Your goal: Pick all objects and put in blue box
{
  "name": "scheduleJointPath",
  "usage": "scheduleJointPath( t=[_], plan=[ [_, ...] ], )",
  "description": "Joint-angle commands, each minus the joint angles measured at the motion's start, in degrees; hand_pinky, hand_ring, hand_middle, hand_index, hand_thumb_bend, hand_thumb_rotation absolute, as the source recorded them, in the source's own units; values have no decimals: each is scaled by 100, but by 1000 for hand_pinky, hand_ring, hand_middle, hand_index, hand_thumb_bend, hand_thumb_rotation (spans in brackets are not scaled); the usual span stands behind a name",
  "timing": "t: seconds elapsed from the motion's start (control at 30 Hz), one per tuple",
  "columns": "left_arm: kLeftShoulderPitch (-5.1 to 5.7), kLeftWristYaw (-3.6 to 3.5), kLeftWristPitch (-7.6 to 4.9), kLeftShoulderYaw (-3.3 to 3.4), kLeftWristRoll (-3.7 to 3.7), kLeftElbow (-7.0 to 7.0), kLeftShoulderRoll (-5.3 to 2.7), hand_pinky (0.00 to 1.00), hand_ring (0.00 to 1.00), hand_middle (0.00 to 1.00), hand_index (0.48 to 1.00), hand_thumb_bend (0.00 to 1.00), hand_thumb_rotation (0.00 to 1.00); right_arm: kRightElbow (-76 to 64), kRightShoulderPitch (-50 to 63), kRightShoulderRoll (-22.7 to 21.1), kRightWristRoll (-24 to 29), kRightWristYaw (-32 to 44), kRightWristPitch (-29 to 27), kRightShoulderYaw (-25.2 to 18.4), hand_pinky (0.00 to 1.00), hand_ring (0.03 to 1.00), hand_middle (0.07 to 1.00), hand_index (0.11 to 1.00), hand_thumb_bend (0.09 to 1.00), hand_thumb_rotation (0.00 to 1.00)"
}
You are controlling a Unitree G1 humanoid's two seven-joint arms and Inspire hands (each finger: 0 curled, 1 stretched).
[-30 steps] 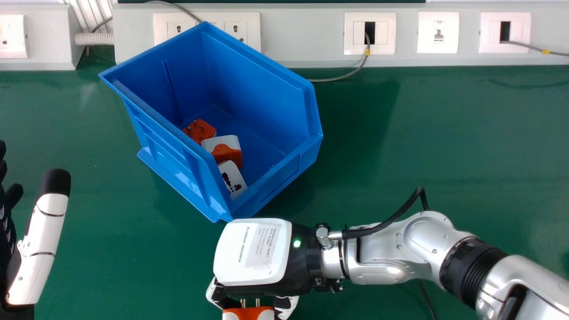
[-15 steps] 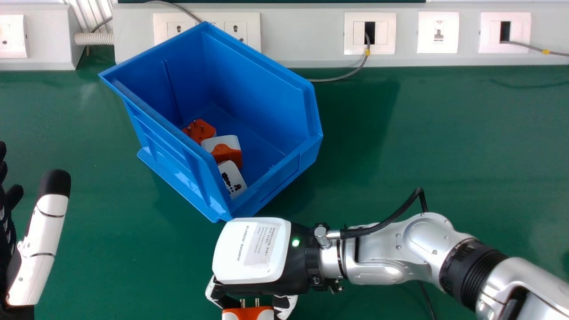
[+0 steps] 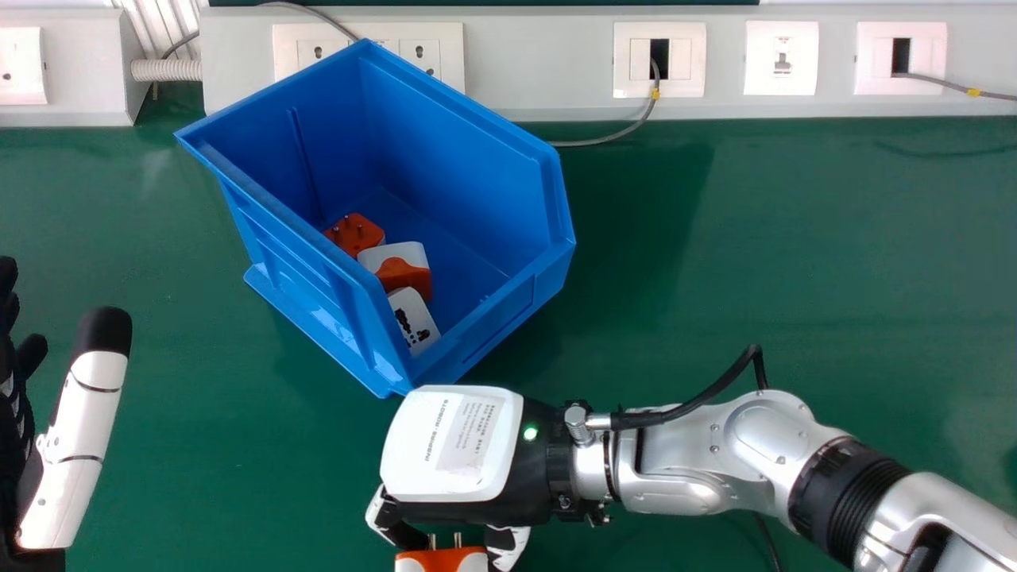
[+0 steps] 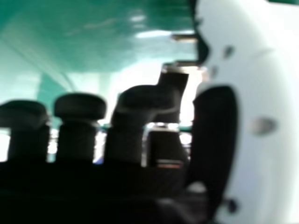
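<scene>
Well, right hand [image 3: 451, 446] grips adapter [image 3: 442, 561] beyond edge of blue box [image 3: 500, 316].

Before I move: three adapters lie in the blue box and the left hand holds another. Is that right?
Not quite: the head view shows the right hand, not the left, holding the other adapter. Three adapters do lie in the blue box.

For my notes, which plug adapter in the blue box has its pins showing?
The orange-faced plug adapter, farthest from the right hand: its pins point up, while the other two there show none.
</scene>
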Motion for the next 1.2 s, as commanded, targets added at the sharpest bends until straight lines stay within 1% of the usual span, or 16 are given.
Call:
scheduleJointPath(
  t=[0.0, 0.2, 0.33, 0.47, 0.5, 0.53, 0.57, 0.6, 0.63, 0.67, 0.73, 0.83, 1.0, 1.07, 1.17],
  plan=[
    [5, 16, -42, 16, 17, -131, 17, 949, 1000, 999, 1000, 699, 859, 67, 363, 152, -105, 110, -110, 194, 36, 63, 104, 468, 511, 111],
    [6, 7, -66, 25, 14, -107, 31, 949, 1000, 999, 1000, 695, 859, 74, 376, 186, -33, 255, -137, 139, 37, 64, 103, 468, 511, 111],
    [23, -10, -108, 45, -31, -88, 36, 949, 1000, 999, 1000, 688, 858, 86, 419, 209, 125, 416, -154, 41, 37, 63, 105, 469, 511, 112],
    [27, -14, -95, 35, -43, -108, 26, 949, 1000, 999, 1000, 686, 857, 56, 425, 194, 110, 457, -144, 40, 41, 66, 114, 469, 512, 112],
    [30, -16, -94, 33, -43, -111, 24, 949, 1000, 999, 1000, 688, 857, 45, 421, 192, 88, 479, -132, 51, 70, 93, 168, 472, 514, 90],
    [32, -17, -93, 32, -42, -113, 23, 949, 1000, 999, 1000, 688, 857, 38, 419, 191, 72, 494, -124, 59, 70, 93, 168, 472, 514, 90],
    [35, -18, -92, 33, -40, -116, 22, 949, 1000, 999, 1000, 690, 857, 35, 420, 194, 71, 517, -122, 62, 118, 152, 236, 479, 514, 72],
    [36, -19, -96, 37, -41, -112, 25, 949, 1000, 999, 1000, 690, 857, 51, 416, 203, 64, 505, -133, 69, 118, 152, 236, 479, 514, 72],
    [37, -21, -98, 41, -44, -108, 27, 950, 1000, 999, 1000, 692, 857, 52, 409, 204, 58, 513, -141, 76, 176, 218, 294, 469, 514, 57],
    [39, -22, -97, 42, -46, -110, 27, 950, 1000, 999, 1000, 692, 857, 44, 398, 203, 60, 544, -149, 79, 176, 218, 294, 469, 514, 57],
    [40, -22, -95, 41, -46, -115, 26, 950, 1000, 999, 1000, 696, 857, 16, 386, 195, 83, 634, -161, 74, 258, 310, 366, 464, 516, 36],
    [33, -18, -102, 33, -44, -100, 22, 950, 1000, 999, 1000, 699, 857, -52, 386, 181, 169, 893, -148, 34, 333, 389, 436, 458, 517, 18],
    [29, -6, -102, 26, -19, -93, 18, 950, 1000, 999, 1000, 699, 857, -129, 406, 176, 227, 1199, -47, -44, 372, 425, 473, 452, 515, 11],
    [38, -4, -98, 12, -8, -105, 9, 950, 1000, 999, 1000, 698, 857, -174, 413, 157, 218, 1235, -19, -64, 404, 448, 504, 450, 513, 7],
    [58, -2, -106, -4, 15, -115, 2, 950, 1000, 999, 1000, 696, 857, -201, 414, 155, 208, 1271, 12, -71, 428, 463, 521, 448, 512, 4]
  ],
)
